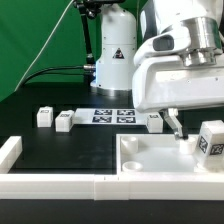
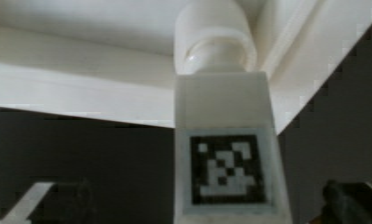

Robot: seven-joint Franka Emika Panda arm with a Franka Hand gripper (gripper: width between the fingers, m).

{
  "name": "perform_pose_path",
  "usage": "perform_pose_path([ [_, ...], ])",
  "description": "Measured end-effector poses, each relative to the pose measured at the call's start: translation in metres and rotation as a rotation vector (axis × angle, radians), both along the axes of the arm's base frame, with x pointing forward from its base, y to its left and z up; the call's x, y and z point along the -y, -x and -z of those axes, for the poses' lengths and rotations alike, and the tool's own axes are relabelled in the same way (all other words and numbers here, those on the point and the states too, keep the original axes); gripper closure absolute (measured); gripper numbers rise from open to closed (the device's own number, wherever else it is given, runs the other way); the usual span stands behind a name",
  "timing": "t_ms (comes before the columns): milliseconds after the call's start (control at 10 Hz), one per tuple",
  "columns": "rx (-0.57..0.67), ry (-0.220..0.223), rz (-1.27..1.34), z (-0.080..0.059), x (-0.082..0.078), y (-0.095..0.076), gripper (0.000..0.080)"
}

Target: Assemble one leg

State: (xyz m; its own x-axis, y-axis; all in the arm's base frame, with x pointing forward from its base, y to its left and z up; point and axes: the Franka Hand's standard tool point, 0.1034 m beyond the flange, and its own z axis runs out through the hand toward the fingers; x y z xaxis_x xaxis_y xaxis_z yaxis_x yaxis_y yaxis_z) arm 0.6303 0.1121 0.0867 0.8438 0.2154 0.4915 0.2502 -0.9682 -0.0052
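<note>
At the panel's corner on the exterior view's right, one leg (image 1: pixel 211 140) stands upright on the big white square panel (image 1: pixel 150 160), its square tag facing the camera. The wrist view shows this leg (image 2: pixel 220 140) from close range: a white block with its tag toward the lens and a rounded peg end meeting the panel (image 2: pixel 76 70); whether the peg is fully seated cannot be told. The gripper (image 1: pixel 176 122) hangs just beside that leg, toward the exterior view's left, its jaws spread wide and grasping nothing. Two dark fingertips show, one at each side of the wrist view, clear of the leg.

Three further legs lie loose on the black table (image 1: pixel 60 145): two (image 1: pixel 43 117) (image 1: pixel 64 120) side by side toward the table's far edge on the exterior view's left, and one (image 1: pixel 154 121) near the panel's far edge. The marker board (image 1: pixel 110 116) lies flat between them. A white rail (image 1: pixel 50 183) borders the table's near edge.
</note>
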Motion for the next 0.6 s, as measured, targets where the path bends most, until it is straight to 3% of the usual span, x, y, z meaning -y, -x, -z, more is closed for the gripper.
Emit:
perform_pose_path([
  [300,-0.028,0.002,-0.004,0.0008,-0.0013,0.0014,0.0150],
  [600,-0.319,0.021,-0.033,0.0053,-0.0081,0.0070,0.0150],
])
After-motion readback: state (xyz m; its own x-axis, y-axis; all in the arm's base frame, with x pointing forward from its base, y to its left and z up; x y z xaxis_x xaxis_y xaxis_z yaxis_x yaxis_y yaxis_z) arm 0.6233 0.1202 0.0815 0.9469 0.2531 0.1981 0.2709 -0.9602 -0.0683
